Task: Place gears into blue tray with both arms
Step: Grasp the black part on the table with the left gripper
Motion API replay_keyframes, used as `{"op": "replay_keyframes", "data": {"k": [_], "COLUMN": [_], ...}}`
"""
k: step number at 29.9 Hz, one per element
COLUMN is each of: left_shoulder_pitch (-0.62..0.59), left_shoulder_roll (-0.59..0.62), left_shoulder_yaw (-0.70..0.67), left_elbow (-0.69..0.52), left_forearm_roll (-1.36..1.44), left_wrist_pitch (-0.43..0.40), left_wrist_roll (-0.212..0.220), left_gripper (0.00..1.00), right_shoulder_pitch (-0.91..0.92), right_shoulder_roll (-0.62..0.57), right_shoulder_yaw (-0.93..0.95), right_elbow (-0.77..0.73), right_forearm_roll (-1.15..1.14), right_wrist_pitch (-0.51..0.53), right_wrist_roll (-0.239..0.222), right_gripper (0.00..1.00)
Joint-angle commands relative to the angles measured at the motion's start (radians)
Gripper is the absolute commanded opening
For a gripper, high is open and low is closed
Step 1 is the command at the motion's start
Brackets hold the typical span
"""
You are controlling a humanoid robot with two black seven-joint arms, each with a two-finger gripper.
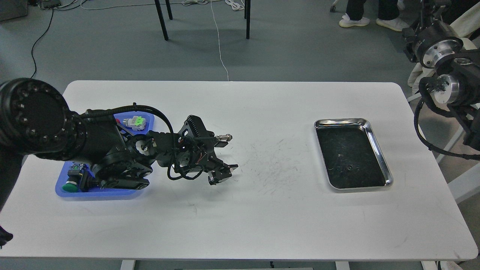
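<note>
My left gripper (225, 170) hovers over the worktop (240, 210), fingers seemingly spread, holding nothing I can make out; blue tray (95, 193) just behind it, steel tray (378, 150) well ahead; a possible gear speck (348, 167) there; right gripper I can't make out.

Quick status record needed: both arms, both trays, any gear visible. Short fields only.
left arm: stretched low over the white table, left gripper just right of the blue tray
left fingers: open
right arm: joints show at the right edge; gripper can't be made out
blue tray: far left, holds switches, largely hidden by the arm
steel tray: right side, small specks inside
gears: none clearly identifiable
</note>
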Motion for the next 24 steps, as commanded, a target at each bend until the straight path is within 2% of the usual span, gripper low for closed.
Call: {"op": "replay_keyframes", "data": {"k": [1,5,12,16,20,24], "left_shoulder_pitch": [0.027,0.047,0.098,0.127,0.127,0.15], "left_shoulder_roll": [0.003,0.008,0.002,-0.001,0.0,0.002], "left_shoulder_yaw": [0.0,0.005,0.011,0.011,0.015,0.029], "left_elbow": [0.027,0.032,0.086,0.136,0.135,0.159], "left_forearm_roll": [0.006,0.011,0.011,0.013,0.013,0.014], "left_wrist_pitch": [0.001,0.011,0.019,0.019,0.019,0.019], "left_wrist_roll": [-0.013,-0.053,-0.074,-0.108,-0.125,-0.145], "left_gripper": [0.73,0.73,0.72,0.7,0.69,0.6], "right_shoulder_pitch": [-0.001,-0.001,-0.001,-0.001,-0.003,-0.003], "right_shoulder_roll": [0.0,0.0,-0.001,-0.001,-0.001,-0.001], "right_shoulder_yaw": [-0.003,-0.005,-0.001,-0.001,-0.001,-0.001], "right_elbow": [-0.001,-0.001,-0.001,-0.001,-0.001,-0.001], "right_forearm_roll": [0.0,0.0,0.0,0.0,0.0,0.0], "right_wrist_pitch": [0.004,0.007,0.008,0.008,0.008,0.008], "right_wrist_roll": [0.0,0.0,0.0,0.0,0.0,0.0], "right_gripper": [0.94,0.94,0.94,0.94,0.94,0.94]}}
